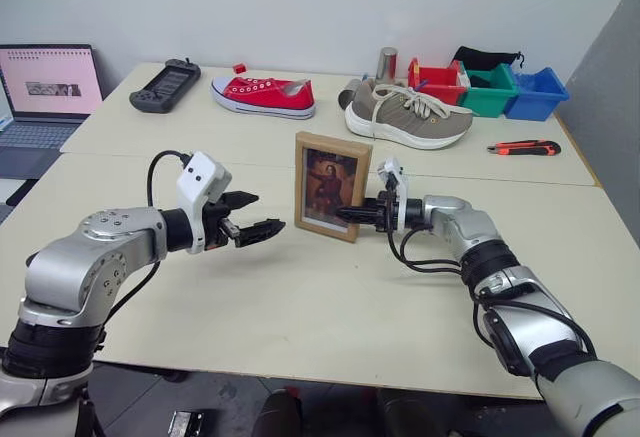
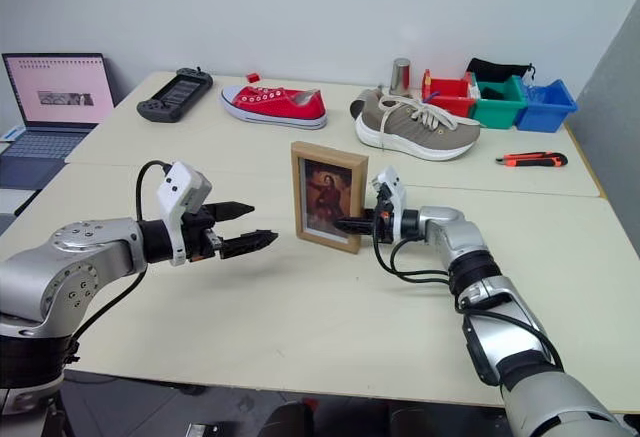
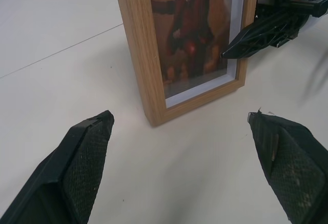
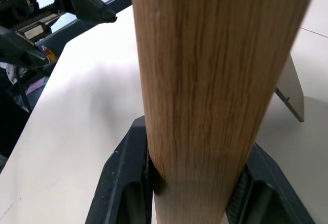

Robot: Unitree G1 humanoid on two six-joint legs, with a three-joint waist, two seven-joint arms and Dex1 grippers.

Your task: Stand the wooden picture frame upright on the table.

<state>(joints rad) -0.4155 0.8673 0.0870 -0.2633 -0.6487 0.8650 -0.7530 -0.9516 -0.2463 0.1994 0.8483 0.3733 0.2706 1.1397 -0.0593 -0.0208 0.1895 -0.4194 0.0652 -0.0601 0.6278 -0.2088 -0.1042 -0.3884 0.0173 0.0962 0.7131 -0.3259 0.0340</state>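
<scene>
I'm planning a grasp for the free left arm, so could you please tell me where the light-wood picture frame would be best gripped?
Probably its free vertical side rail. The light-wood picture frame stands upright on the cream table, and the right gripper already clamps the opposite rail. That thin rail should fit the left gripper, whose jaws stand wide, coming in level from the frame's left.

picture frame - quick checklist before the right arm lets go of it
1. Wooden picture frame upright, bottom edge on the table: ok.
2. Right gripper shut on the frame's side edge: ok.
3. Fold-out stand swung out behind the frame: ok; whether its foot bears on the table: cannot tell.
4. Left gripper open, short of the frame, not touching: ok.
5. Shoes and other things stand well behind the frame: ok.
</scene>
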